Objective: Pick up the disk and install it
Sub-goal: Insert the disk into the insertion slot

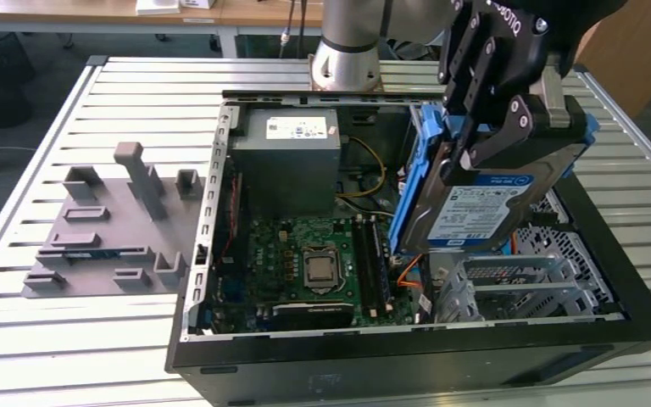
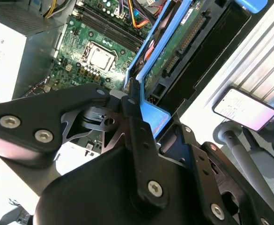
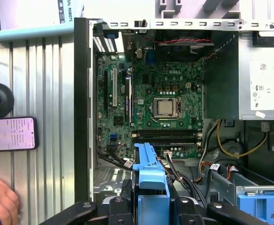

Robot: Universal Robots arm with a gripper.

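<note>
My gripper [image 1: 515,136] is shut on the disk [image 1: 478,208], a silver hard drive with a blue-and-white label and blue side rails. It hangs tilted, on edge, above the open computer case [image 1: 416,356], over the exterior view's right half near the drive cage [image 1: 518,284]. In the second wrist view the fingers [image 2: 133,101] clamp the blue rail, and the disk's dark side [image 2: 174,51] faces the camera. In the first wrist view the blue rail end [image 3: 148,171] sticks out from between the fingers, above the motherboard [image 3: 160,112].
Inside the case sit a grey power supply [image 1: 292,157] and the motherboard [image 1: 314,263]. A grey fixture plate [image 1: 111,229] lies on the slatted table at the exterior view's left. A phone on a stand [image 3: 10,133] and a person's hand [image 3: 1,204] are beside the case.
</note>
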